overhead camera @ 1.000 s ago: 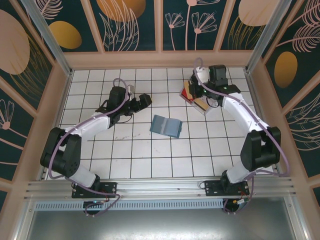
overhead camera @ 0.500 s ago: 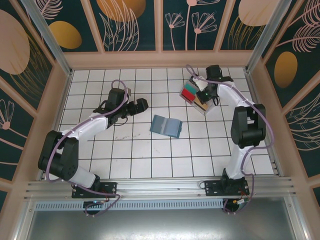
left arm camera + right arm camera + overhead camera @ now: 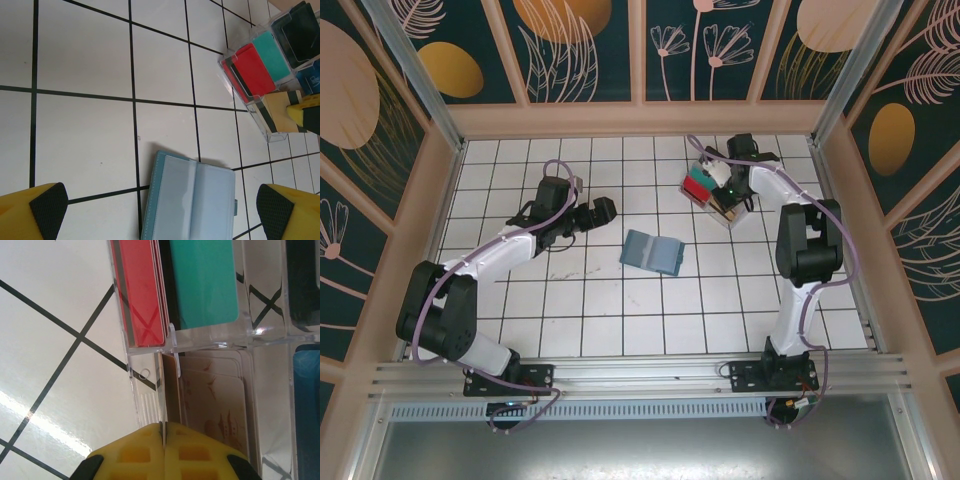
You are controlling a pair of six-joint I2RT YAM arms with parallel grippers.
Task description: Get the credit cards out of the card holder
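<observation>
Card holder (image 3: 652, 252) (image 3: 192, 200) lying open and flat mid-table, well apart from clear tray (image 3: 732, 222) (image 3: 150, 390); at tray, right gripper (image 3: 724, 188) (image 3: 164, 432) pinched shut on credit card (image 3: 171, 390) stood on edge, seemingly for filing; left gripper (image 3: 603, 210) (image 3: 160, 205) near holder, gaping wide, empty.

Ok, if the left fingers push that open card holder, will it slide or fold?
Probably slides: the card holder lies open and flat on the glossy tiled table. Its centre fold likely hinges, so lifting one edge may close it.
</observation>
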